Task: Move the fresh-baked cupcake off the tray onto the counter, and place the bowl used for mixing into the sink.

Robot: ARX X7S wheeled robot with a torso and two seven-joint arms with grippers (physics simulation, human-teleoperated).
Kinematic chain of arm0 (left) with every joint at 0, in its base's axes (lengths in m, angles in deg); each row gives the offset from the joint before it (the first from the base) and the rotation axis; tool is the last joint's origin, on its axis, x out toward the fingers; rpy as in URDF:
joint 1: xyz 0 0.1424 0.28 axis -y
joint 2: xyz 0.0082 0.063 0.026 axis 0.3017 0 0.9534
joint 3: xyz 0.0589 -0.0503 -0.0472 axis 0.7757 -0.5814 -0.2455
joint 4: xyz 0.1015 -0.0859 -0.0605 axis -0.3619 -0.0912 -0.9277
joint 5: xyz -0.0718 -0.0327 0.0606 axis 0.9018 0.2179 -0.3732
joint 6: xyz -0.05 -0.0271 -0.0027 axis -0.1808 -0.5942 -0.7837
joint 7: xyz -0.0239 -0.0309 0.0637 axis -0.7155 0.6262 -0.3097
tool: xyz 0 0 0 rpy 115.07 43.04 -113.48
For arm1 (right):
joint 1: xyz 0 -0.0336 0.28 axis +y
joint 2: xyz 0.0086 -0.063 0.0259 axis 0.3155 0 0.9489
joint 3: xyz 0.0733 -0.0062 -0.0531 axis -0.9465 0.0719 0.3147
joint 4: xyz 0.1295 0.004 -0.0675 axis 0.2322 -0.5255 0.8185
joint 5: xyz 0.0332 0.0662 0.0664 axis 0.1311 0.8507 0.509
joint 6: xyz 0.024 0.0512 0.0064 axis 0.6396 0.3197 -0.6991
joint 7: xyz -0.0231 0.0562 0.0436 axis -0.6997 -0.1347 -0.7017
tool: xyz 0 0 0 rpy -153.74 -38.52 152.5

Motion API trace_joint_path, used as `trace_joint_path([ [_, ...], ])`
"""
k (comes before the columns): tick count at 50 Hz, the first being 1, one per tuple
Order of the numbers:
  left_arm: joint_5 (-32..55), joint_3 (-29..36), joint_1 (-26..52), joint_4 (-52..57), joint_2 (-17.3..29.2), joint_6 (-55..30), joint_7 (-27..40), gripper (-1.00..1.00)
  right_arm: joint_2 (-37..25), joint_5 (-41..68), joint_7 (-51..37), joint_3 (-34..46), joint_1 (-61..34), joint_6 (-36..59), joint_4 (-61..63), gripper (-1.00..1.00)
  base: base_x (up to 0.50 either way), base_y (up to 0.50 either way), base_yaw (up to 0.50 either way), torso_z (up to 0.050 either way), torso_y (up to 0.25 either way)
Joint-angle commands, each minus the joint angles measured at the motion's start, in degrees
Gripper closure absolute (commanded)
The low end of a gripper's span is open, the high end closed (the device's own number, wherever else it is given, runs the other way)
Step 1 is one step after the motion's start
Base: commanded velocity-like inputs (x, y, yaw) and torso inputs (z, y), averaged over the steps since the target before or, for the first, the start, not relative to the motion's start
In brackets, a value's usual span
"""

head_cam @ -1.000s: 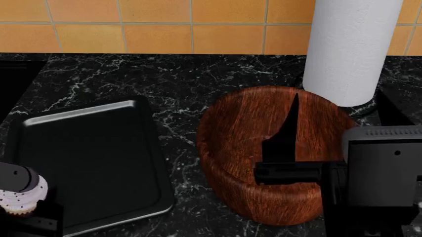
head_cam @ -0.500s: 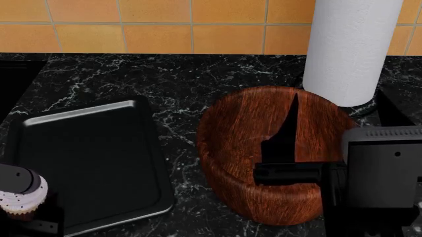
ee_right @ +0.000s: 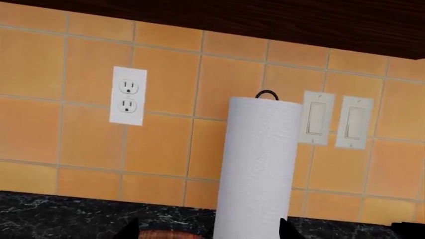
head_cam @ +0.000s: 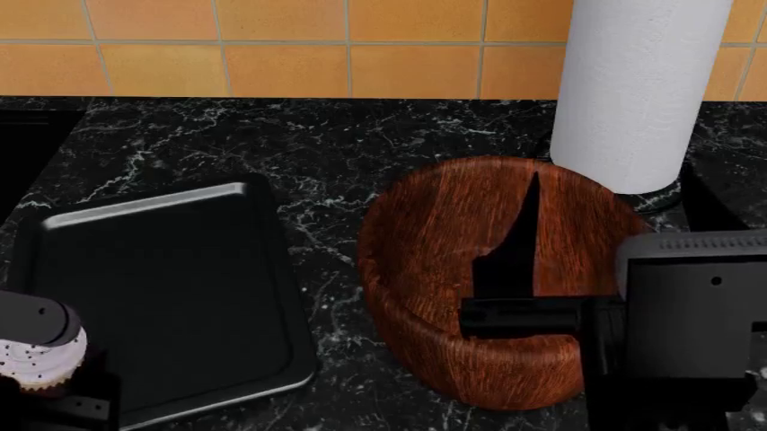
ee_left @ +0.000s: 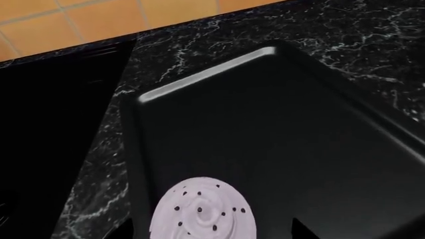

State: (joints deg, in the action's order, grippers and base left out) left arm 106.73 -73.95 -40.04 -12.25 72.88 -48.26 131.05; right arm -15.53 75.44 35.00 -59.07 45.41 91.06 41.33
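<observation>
Head view: the left gripper [head_cam: 42, 359] is open around the cupcake [head_cam: 39, 362] on the tray's [head_cam: 168, 296] near left corner. Farther right, the right gripper [head_cam: 518, 296] hovers near the bowl [head_cam: 419, 269] mid-counter [head_cam: 323, 144]; I cannot tell its opening.

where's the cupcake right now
In the head view the cupcake is at the bottom left corner, at the near left edge of the tray, right by the left hand and far from the bowl.
</observation>
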Motion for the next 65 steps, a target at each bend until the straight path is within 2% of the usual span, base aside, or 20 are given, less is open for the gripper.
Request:
trace_joint_path([
  [1, -1.01, 0.97, 0.33, -1.79, -0.15, 0.69, -1.20, -1.00, -0.15, -0.11, -0.24, 0.25, 0.31, -0.78, -0.73, -1.00, 0.00, 0.00, 0.00, 0.000, 0.000],
  [22, -0.69, -0.26, -1.10, -1.83, 0.28, 2.55, -0.37, -1.00, -0.49, 0.46, -0.84, 0.31, 0.44, -0.40, -0.23, -1.00, 0.00, 0.00, 0.00, 0.000, 0.000],
  [23, 0.08, -0.40, -0.75, -1.75, 0.52, 2.23, -0.65, 1.00, -0.52, 0.64, -0.86, 0.25, 0.27, -0.08, -0.04, -1.00, 0.00, 0.00, 0.00, 0.000, 0.000],
  [28, 1.38, -1.24, -0.97, -0.19, 0.94, 2.15, 0.81, 1.00, -0.67, 0.93, -1.03, 0.37, -0.20, 0.56, 0.40, -1.00, 0.00, 0.00, 0.00, 0.000, 0.000],
  [40, 10.85, -3.55, 2.69, 4.41, 1.76, 0.13, 7.74, 1.00, -0.84, 1.25, -1.23, 0.40, -0.13, 0.32, 0.40, -1.00, 0.00, 0.00, 0.00, 0.000, 0.001],
  [48, 27.44, -6.04, 8.09, 10.03, 5.22, 2.22, 18.00, 1.00, -0.81, 1.22, -1.37, 1.22, -0.91, 0.25, -0.31, -1.00, 0.00, 0.00, 0.00, 0.000, 0.000],
  [53, 37.59, -5.06, 12.07, 14.19, 8.04, 5.30, 23.85, 1.00, -0.85, 1.42, -1.70, 1.22, -1.29, 0.87, -0.07, -1.00, 0.00, 0.00, 0.00, 0.000, 0.000],
  [58, 45.32, -1.65, 16.07, 18.43, 8.46, 8.46, 28.23, 1.00, -0.81, 1.66, -2.03, 1.33, -1.55, 1.43, 0.39, -1.00, 0.00, 0.00, 0.00, 0.000, 0.000],
  [65, 54.38, 3.08, 20.82, 23.53, 6.52, 13.68, 31.24, 1.00, -0.93, 2.30, -2.36, 0.93, -2.09, 2.53, 1.21, -1.00, 0.00, 0.00, 0.00, 0.000, 0.000],
])
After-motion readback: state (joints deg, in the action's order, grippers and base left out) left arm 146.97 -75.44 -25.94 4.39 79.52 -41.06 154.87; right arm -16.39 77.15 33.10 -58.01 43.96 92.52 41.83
